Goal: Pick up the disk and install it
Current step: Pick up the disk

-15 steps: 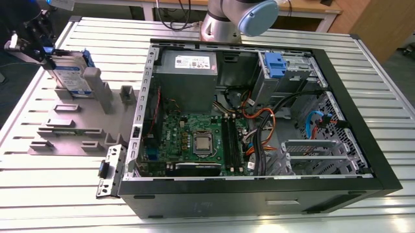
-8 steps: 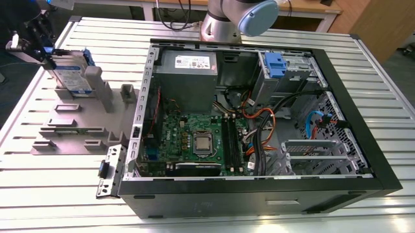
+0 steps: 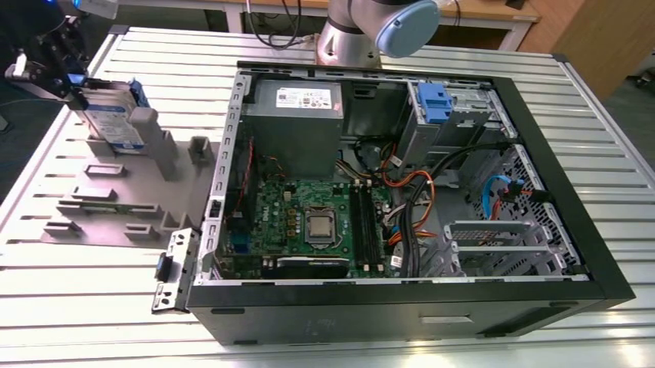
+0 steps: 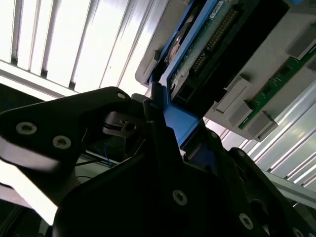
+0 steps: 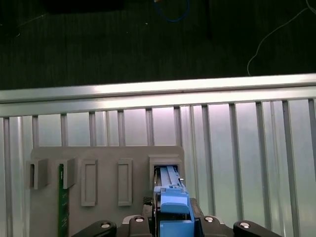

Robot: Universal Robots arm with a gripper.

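Disk [image 3: 109, 121] stands in grey holder [image 3: 121, 192], gripped by hand [image 3: 74, 84].

No legible text, number or sign in any view. Print carriers as follows:

- White rectangular sticker [image 3: 305, 97] on the big grey metal box [image 3: 297, 134], far side of the open black computer case [image 3: 409, 310]: dark print, unreadable.
- Blue-and-white label [image 3: 115, 129] on the disk [image 3: 97, 100], a flat silver hard drive in a blue plastic carrier frame, upright in the grey plastic holder [image 3: 113, 195] at the exterior view's left: unreadable.
- Green circuit board [image 3: 276, 207] inside the case: white markings, unreadable.
- Small white sticker [image 4: 216, 12] on the disk's underside in the second wrist view: unreadable.
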